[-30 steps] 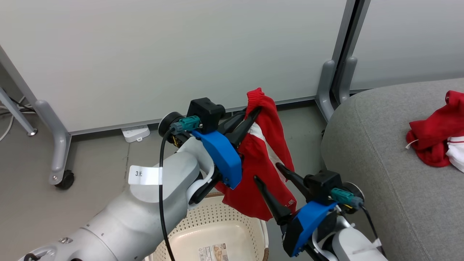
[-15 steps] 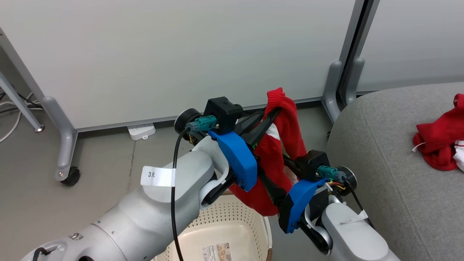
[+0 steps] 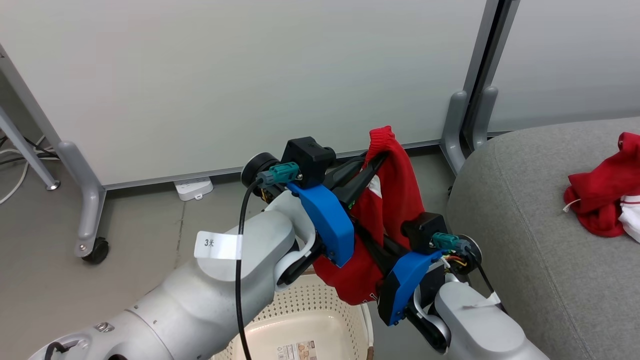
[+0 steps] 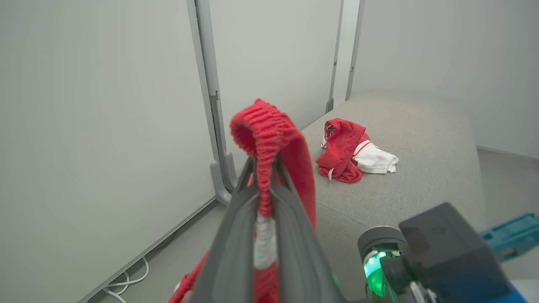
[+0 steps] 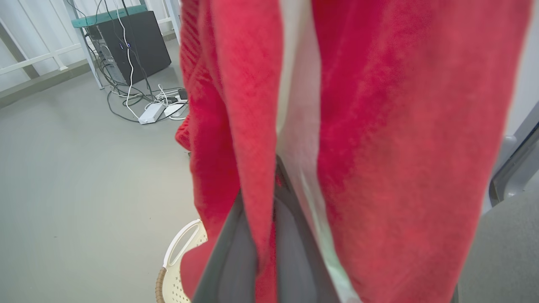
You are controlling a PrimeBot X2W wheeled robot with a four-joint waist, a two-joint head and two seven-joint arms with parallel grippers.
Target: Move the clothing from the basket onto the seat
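Closing the right gripper [image 3: 375, 245]: wide open a second ago, it's now pinched onto a low fold of the garment [image 3: 395, 200], while the left gripper [image 3: 375, 162] keeps its clamp on the ribbed band up top. So I've got it at two points, hanging above the basket [image 3: 320, 300], just off the seat's [image 3: 525, 240] near corner. Left arm reaches up and forward, right sits below it, fingers angled up-left. The other garment [image 3: 597, 200] already lies on the seat, well in from that edge.

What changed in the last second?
Right gripper moved in to the hanging garment and shut on it. Left gripper kept holding its top edge; the other garment stayed on the seat.
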